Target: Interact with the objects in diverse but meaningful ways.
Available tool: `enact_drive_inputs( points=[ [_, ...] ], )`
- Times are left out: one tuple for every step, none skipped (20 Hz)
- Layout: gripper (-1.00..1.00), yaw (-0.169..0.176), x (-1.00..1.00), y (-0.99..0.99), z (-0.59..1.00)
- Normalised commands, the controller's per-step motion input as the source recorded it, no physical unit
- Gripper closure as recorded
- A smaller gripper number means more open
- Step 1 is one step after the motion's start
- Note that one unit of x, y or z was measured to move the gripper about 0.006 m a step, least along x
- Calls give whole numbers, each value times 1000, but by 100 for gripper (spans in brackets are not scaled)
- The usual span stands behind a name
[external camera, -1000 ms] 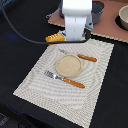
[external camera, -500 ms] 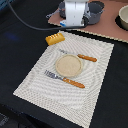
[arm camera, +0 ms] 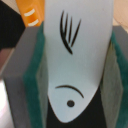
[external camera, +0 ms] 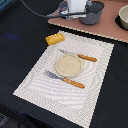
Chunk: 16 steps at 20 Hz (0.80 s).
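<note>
1. As the pincer (external camera: 76, 11) swings off toward the pot (external camera: 93, 12), it is pinching the flat white fish (arm camera: 75, 55) between its pads (arm camera: 36, 82).
2. Behind it, the bread loaf (external camera: 55, 38) now sits exposed at the placemat (external camera: 35, 85) corner.
3. Likely a fish-into-pot move.

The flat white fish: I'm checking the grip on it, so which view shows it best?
The wrist view: the flat white fish fills the frame, held between the gripper's green pads, with black markings clear. In the exterior view the fish cannot be made out.
</note>
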Motion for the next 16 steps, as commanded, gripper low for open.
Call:
enact_drive_inputs(
  points=[
    [100, 20, -517, 611, 0],
    [100, 20, -517, 609, 0],
    [100, 20, -517, 611, -6],
    [100, 20, -514, 611, -6],
    [100, 21, -514, 609, -6],
    [100, 21, -514, 609, -3],
    [100, 23, -514, 606, 0],
    [100, 24, -511, 606, -9],
    [100, 25, -511, 606, -11],
    [100, 26, -509, 603, -20],
    [100, 26, -506, 603, -17],
    [100, 28, -503, 603, -23],
    [100, 30, -497, 603, -31],
    [100, 34, -480, 606, -51],
    [100, 36, -480, 611, -60],
    [100, 39, -483, 606, -71]
  ],
)
